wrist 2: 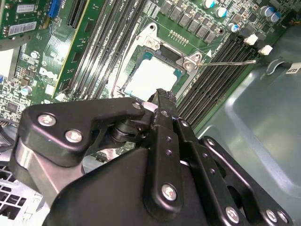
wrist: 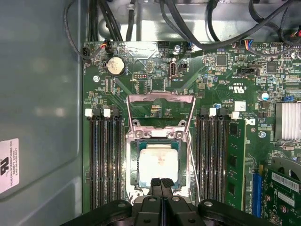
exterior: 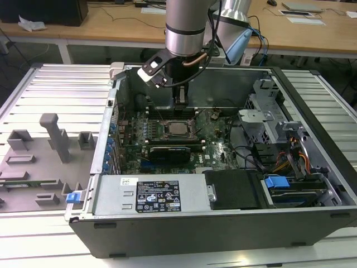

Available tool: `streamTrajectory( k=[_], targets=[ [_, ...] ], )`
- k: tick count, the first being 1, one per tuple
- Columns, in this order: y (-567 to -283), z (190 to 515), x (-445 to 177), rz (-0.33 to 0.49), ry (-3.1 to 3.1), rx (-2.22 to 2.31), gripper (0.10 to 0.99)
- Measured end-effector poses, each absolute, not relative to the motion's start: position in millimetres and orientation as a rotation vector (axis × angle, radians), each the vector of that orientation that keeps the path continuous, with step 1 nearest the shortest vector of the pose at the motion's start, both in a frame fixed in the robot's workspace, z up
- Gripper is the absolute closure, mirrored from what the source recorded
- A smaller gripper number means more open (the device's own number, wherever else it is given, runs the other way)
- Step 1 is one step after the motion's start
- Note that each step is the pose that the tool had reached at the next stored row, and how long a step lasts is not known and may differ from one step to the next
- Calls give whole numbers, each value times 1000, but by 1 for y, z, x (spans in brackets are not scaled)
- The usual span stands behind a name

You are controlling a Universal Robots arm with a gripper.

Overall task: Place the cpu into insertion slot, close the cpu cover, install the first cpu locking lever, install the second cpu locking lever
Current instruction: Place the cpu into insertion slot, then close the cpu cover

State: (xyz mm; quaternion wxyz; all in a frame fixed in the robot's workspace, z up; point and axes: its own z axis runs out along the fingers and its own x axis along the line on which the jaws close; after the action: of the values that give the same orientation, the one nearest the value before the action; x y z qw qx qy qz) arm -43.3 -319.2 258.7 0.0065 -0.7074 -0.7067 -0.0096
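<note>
Inside the computer case (exterior: pixel 223 234), the cpu (wrist: pixel 159 162) lies in the insertion slot (wrist: pixel 135 165). The gripper (wrist: pixel 162 181), pinched shut and empty at that slot's edge, could nudge it askew.

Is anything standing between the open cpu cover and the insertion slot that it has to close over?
The cpu lies in the insertion slot, as it should. In the first wrist view the shut gripper hangs over the cpu's edge farthest from the raised cpu cover, so it probably blocks the cover's swing. Nothing else visible does.
</note>
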Motion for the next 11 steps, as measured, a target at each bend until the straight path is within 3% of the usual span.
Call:
streamTrajectory(
  k=[11],
  targets=[
    [-319,264,-43,-30,-2211,-2213,980]
  ],
)
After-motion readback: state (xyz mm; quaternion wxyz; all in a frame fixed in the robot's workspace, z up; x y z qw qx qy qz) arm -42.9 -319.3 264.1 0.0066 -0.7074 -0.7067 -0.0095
